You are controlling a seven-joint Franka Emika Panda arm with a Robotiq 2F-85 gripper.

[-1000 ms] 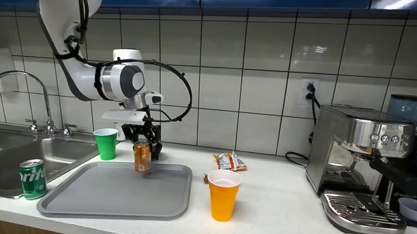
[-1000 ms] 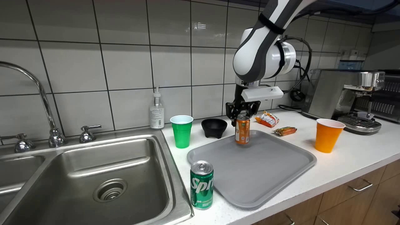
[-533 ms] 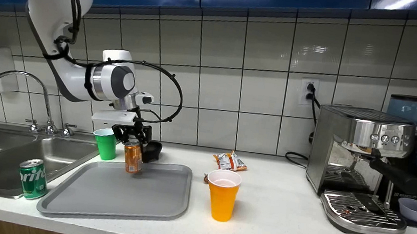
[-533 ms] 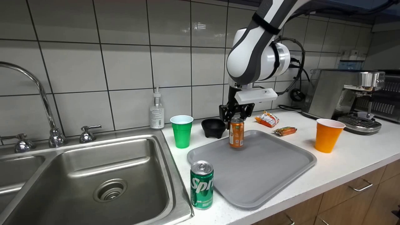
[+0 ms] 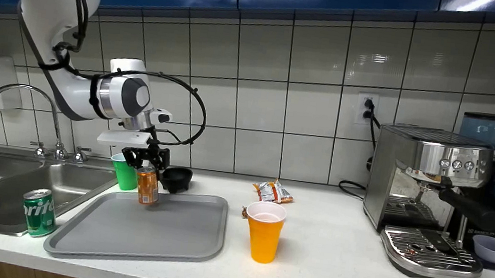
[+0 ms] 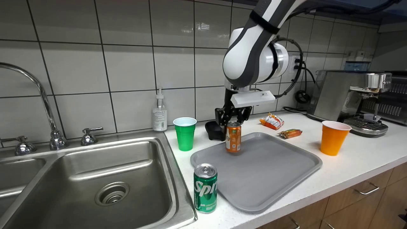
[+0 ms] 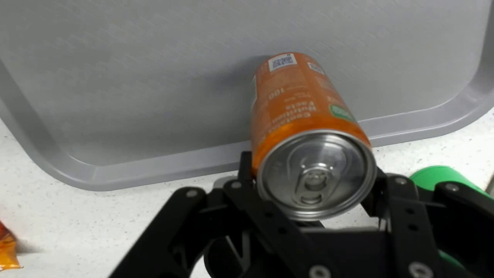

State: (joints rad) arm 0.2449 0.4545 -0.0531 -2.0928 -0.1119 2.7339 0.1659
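My gripper (image 7: 313, 178) is shut on an orange can (image 7: 295, 94), one finger on each side near its silver top. The can (image 6: 233, 137) is upright over the back part of the grey tray (image 6: 270, 171); whether its base touches the tray I cannot tell. In an exterior view, the gripper (image 5: 149, 160) hides part of the green cup (image 5: 125, 176) behind it. A small black bowl (image 6: 213, 131) stands just behind the can, partly covered by the arm's fingers. At the tray's near left corner stands a green Sprite can (image 6: 205, 189).
To the left lies a steel sink (image 6: 117, 171) with a tall faucet (image 5: 27, 90). An orange cup (image 5: 265, 232), an orange snack bag (image 6: 272, 121) and a wrapped bar (image 6: 290, 133) are right of the tray. A coffee machine (image 5: 428, 182) stands further right. A soap bottle (image 6: 159, 114) is by the wall.
Arm, gripper and orange can have moved steadily left in both exterior views, toward the green cup. The can has stayed in the grip. The other objects have not moved.
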